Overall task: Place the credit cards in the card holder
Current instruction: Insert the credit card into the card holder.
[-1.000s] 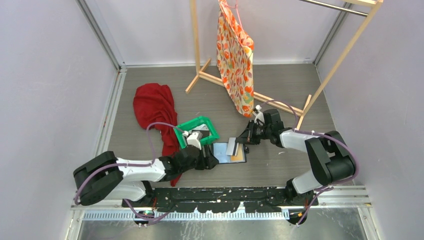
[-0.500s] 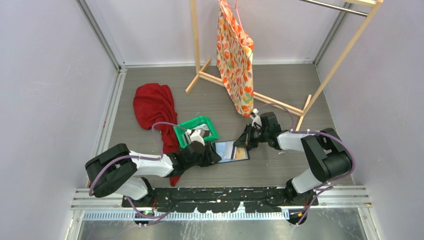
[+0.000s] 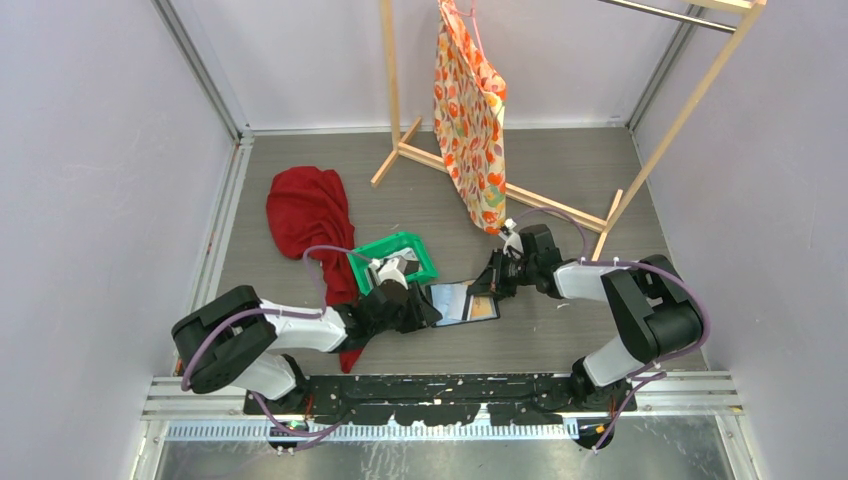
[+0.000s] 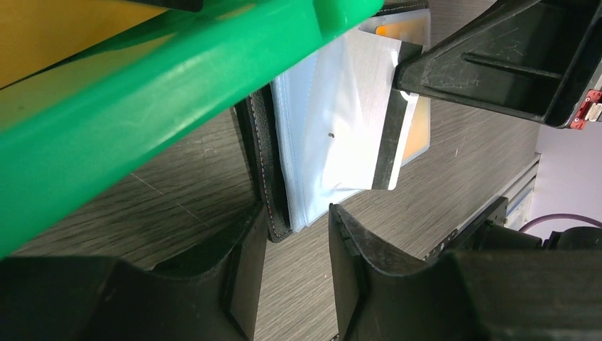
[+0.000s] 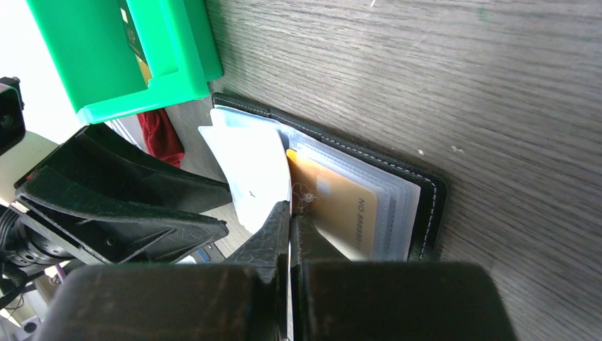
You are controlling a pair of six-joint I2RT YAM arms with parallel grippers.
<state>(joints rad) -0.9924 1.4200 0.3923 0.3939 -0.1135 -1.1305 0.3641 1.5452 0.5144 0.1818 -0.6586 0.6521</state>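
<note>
Nearest the arm bases, the left tool (image 4: 292,217) was seen low over the counter (image 3: 560,340). Its jaws were set partly apart with nothing clamped between them. A corner of the card holder (image 4: 261,163) lay just at their mouth, so this tool was judged the nearer one for steadying that cover. The card holder was spread open and flat on the counter between the two tools. Its clear sleeves faced upward, and an orange credit card (image 5: 341,206) was already lodged in the page on the right tool's side. Over the other page the whitish credit card (image 5: 248,170) was held tilted, one edge nipped in the closed tips of the right tool (image 5: 289,213). Its dark stripe, and seemingly its long axis, ran alongside the holder's cover edge, crosswise to the line between the tools. The card thus lay from the right tool toward the left one, and the coming push was judged to run that way. Whether its leading edge had entered a sleeve could not be told. Beyond, just beside the holder, the green tray (image 3: 398,262) was seen.
</note>
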